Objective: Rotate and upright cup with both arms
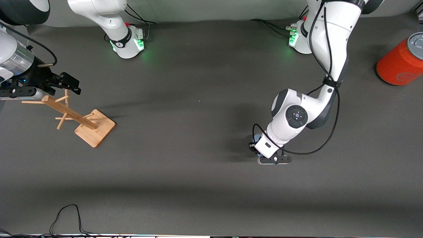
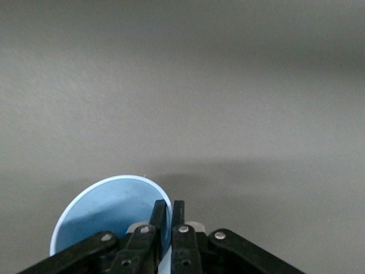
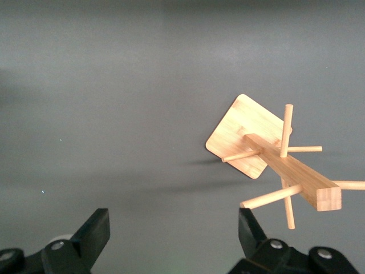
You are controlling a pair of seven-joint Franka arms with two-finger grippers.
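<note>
lying bare, probably felt: dark table

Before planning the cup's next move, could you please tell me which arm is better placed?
Left. The left gripper is shut on the rim of the small pale-blue tumbler; the right gripper hangs open over the wooden peg stand.

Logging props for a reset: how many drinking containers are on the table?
2. A small pale-blue tumbler sits under the left pincer, which is shut on its rim. A red-orange can with grey top stands at the left arm's end of the table. Others may be hidden.
</note>
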